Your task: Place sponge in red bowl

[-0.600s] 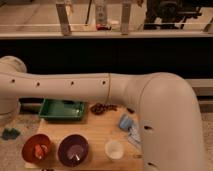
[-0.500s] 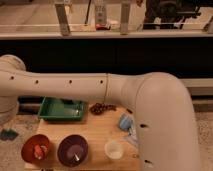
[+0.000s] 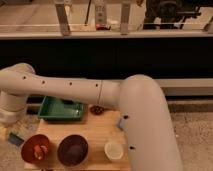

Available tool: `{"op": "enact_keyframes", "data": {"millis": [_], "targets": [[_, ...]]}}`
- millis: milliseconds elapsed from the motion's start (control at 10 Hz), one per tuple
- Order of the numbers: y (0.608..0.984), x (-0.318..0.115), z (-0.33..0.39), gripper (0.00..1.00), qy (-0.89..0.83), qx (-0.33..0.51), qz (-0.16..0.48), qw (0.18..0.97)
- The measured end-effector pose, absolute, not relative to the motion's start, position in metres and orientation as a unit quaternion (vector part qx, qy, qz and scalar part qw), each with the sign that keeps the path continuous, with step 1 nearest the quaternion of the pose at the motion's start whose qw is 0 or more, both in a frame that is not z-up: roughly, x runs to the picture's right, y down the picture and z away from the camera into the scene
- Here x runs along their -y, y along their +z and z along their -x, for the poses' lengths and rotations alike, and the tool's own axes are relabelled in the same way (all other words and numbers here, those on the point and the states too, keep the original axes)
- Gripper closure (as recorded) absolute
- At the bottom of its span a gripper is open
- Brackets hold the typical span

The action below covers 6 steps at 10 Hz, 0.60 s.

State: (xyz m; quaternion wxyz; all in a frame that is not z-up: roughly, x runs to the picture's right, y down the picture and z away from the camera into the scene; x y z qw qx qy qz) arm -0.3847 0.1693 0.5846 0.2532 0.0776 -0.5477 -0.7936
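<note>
shiny red bowl (image 3: 29, 149), gripper in view

Gripper in view; red bowl (image 3: 26, 150) beside purple bowl (image 3: 63, 148).

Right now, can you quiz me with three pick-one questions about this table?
1. Where is the green tray? A behind the bowls B in front of them C on the floor
2. How many bowls? A one B two C four
3. The white cup is: A upright B tipped over C inside a bowl
Answers: A, it lies farther back than both bowls; B, the red bowl and the purple bowl; A, its open mouth faces up. The jaws are in view.
</note>
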Motion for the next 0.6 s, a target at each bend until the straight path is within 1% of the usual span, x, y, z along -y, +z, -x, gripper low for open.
{"op": "enact_keyframes", "data": {"millis": [100,200,300,400,500,600], "targets": [[0.598,-0.173,0.38,1.0,-0.786,0.558,-0.067,0.257],[0.605,-0.174,0.375,0.96,-0.782,0.563,-0.057,0.26],[0.612,-0.175,0.371,0.88,-0.779,0.568,-0.047,0.261],[0.62,-0.178,0.366,0.76,-0.776,0.574,-0.034,0.26],[0.625,-0.18,0.364,0.69,-0.773,0.578,-0.026,0.259],[0.634,-0.186,0.362,0.58,-0.769,0.584,-0.016,0.258]]}}
